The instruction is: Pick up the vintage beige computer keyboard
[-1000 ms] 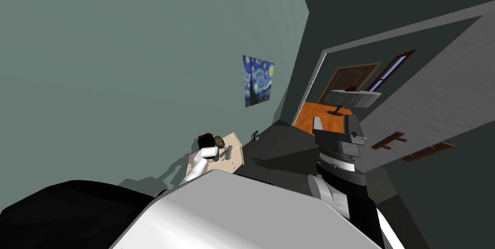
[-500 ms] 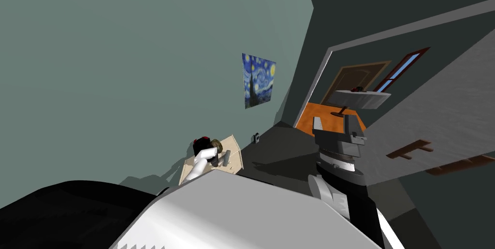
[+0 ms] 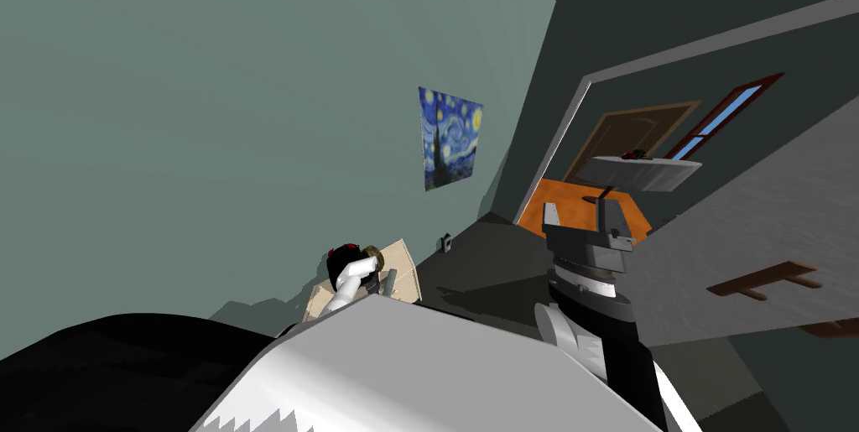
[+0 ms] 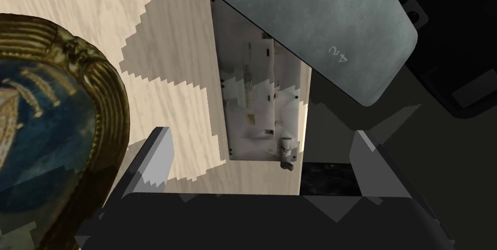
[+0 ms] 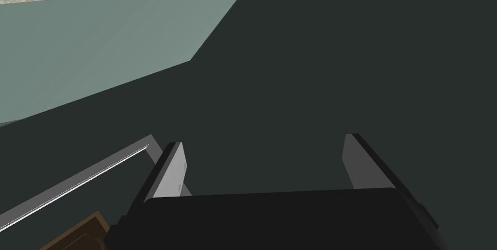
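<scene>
Swinging of the head camera since a second earlier had carried the whole picture over, so the doorway (image 3: 558, 146) sat farther toward the right; that was my own move, not the room's. Against the bench (image 3: 408, 272), a small pale wood top by the green wall, the left forearm had come to lie more across the near part. The left end effector (image 3: 342, 261) hung over the bench's far side, just beside a gold-framed oval (image 3: 375, 259). The right end effector (image 3: 580, 217) was held up on my right, well apart from the bench. From the left wrist, the keyboard (image 4: 252, 96) lay flat along the bench's edge as a pale, off-white panel with small marks on its face, the dark floor (image 4: 437, 164) beyond that edge. Its near end sat between the left end effector's two blades, which stood wide apart and touched nothing. A grey slab (image 4: 315, 28) with rounded corners and printed digits covered the keyboard's far end; whether the two touched I could not tell. The gold-framed oval lay on the bench outside one blade, apart from the keyboard. From the right wrist, the right end effector's blades also stood spread and empty.
</scene>
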`<state>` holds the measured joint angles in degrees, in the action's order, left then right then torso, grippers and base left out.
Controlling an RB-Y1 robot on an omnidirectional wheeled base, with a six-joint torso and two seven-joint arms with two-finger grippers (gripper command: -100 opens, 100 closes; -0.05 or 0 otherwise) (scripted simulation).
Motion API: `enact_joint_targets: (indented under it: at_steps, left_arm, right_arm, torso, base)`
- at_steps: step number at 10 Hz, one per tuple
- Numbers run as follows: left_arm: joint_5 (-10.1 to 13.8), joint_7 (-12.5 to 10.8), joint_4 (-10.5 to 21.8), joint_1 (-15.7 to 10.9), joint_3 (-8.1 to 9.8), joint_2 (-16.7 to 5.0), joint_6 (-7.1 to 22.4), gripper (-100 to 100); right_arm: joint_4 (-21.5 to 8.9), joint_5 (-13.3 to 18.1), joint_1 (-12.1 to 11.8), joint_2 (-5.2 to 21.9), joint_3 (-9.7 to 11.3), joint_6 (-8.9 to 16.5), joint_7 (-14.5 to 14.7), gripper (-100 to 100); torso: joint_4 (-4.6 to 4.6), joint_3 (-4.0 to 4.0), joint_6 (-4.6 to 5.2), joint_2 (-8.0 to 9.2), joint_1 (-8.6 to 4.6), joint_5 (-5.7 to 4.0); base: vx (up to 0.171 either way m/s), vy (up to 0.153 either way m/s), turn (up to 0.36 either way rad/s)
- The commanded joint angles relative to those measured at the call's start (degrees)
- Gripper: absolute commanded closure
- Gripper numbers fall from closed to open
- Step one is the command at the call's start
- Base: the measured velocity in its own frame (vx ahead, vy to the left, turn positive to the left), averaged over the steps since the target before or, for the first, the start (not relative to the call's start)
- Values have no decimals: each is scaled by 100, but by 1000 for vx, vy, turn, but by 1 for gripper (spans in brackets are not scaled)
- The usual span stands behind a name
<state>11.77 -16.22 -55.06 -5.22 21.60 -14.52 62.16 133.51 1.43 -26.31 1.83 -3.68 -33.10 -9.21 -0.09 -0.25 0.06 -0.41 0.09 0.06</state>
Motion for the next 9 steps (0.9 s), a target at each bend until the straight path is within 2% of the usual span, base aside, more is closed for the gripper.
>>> enact_joint_targets:
  at_steps: [1,2,3,7,8,9]
  left_arm:
    - [0,0,0,0,0,0,0,-100]
    - [3,6,11,-2,4,-1,0,0]
    - [-10,17,143,10,-22,37,-172,-100]
    - [-39,45,454,39,-81,122,-575,-100]
    - [-32,37,356,52,-69,110,-467,-100]
    - [-32,41,365,53,-70,111,-489,100]
  right_arm:
    - [0,0,0,0,0,0,0,0]
    - [0,0,1,0,0,0,0,0]
    - [0,0,1,0,0,0,0,0]
    - [0,0,1,0,0,0,0,0]
    - [0,0,1,0,0,0,0,0]
    - [0,0,1,0,0,0,0,0]
  torso:
    - [0,0,0,0,0,0]
    - [5,11,1,18,2,0]
    - [7,16,1,25,4,0]
    - [7,17,1,28,3,1]
    - [7,17,1,28,4,0]
    - [8,18,1,29,5,0]
  base:
    - [6,-11,17]
    - [0,0,0]
    - [6,-7,20]
    - [5,-6,19]
    - [0,0,0]
    - [0,0,0]
